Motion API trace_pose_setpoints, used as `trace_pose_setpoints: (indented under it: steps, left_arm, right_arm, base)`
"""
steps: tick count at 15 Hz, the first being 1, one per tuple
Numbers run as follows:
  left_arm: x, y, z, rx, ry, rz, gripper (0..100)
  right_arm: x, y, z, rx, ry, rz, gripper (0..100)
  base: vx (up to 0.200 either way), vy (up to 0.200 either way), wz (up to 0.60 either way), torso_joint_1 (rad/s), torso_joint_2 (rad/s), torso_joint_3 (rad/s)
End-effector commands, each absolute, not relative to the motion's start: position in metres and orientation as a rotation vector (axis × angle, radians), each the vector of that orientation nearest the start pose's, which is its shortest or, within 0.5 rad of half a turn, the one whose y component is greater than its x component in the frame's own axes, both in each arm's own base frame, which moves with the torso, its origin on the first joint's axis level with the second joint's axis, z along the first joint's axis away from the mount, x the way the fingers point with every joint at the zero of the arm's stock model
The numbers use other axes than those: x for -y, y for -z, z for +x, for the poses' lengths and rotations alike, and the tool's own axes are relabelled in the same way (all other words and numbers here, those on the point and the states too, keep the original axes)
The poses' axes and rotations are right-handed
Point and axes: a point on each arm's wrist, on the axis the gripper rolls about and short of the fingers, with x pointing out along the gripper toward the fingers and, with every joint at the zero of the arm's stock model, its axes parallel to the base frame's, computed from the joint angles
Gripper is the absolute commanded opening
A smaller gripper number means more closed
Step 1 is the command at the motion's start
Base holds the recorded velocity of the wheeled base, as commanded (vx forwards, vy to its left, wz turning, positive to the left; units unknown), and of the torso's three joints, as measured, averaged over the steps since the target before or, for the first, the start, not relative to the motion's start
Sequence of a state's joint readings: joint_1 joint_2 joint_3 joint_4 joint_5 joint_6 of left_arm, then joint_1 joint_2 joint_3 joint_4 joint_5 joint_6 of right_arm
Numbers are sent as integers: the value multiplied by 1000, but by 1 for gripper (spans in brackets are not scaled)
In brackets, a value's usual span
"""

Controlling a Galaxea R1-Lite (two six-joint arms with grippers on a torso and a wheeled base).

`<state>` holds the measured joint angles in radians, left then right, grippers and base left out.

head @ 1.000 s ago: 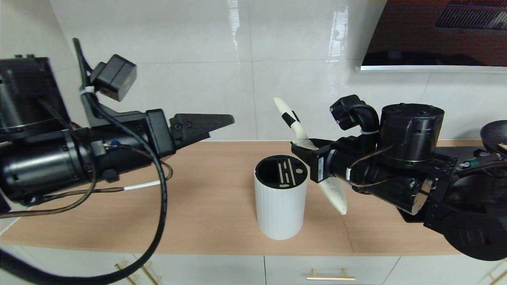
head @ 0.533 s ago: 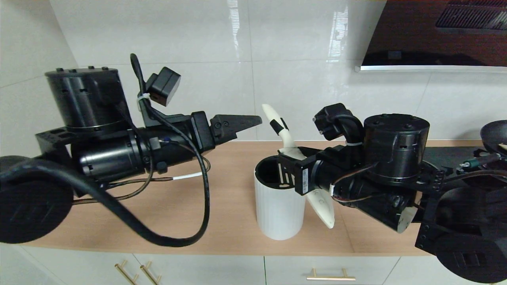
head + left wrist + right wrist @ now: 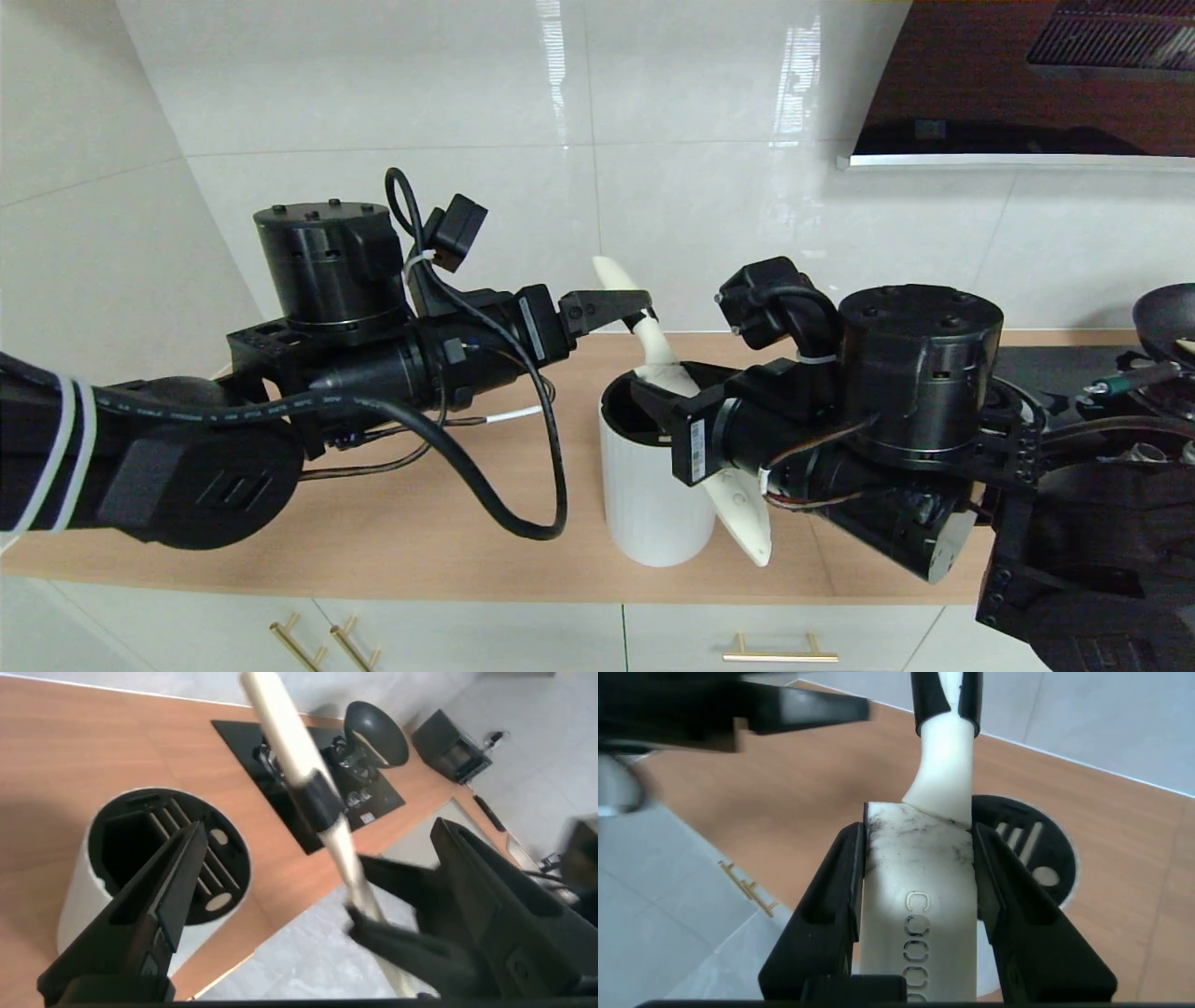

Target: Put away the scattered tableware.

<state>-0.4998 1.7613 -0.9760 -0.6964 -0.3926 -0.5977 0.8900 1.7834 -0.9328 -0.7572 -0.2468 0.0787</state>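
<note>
A white spoon (image 3: 653,347) with a black band on its handle is tilted, handle up and bowl down beside the white cylindrical holder (image 3: 653,509). My right gripper (image 3: 677,383) is shut on its middle, just above the holder's rim on the right side. The left gripper (image 3: 635,308) is open, with its fingers on either side of the upper handle. In the left wrist view the spoon's handle (image 3: 294,751) runs between the fingers of that gripper (image 3: 322,831), above the holder (image 3: 89,896). The right wrist view has the gripper (image 3: 920,831) clamping the spoon (image 3: 920,905) over the holder's slotted black top (image 3: 1036,849).
The holder stands on a wooden counter (image 3: 467,485) near its front edge. At the far right a black hob carries a dark pan (image 3: 1167,317). A range hood (image 3: 1027,84) hangs at the upper right. A tiled wall is behind, and drawers with gold handles (image 3: 780,649) are below.
My left arm has swung right until its open fingers bracket the spoon's handle. The right arm has carried the spoon left, over the holder's rim.
</note>
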Motion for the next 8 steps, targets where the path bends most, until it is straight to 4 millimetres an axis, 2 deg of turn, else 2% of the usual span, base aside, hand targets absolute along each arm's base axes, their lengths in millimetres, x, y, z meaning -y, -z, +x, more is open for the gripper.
trace_pose_setpoints:
  steps: [1,8]
  left_arm:
    - [172,-214,290,-358,844,-551,100]
    - [186,-205,297,-309,844,-555,100]
  right_arm:
    - [-261,-201,214,-108,-648,23,0]
    - [-267,-195,212,-123,-662,28,0]
  base:
    - [0,0,0,0,0,0]
    - [0,0,0,0,0,0]
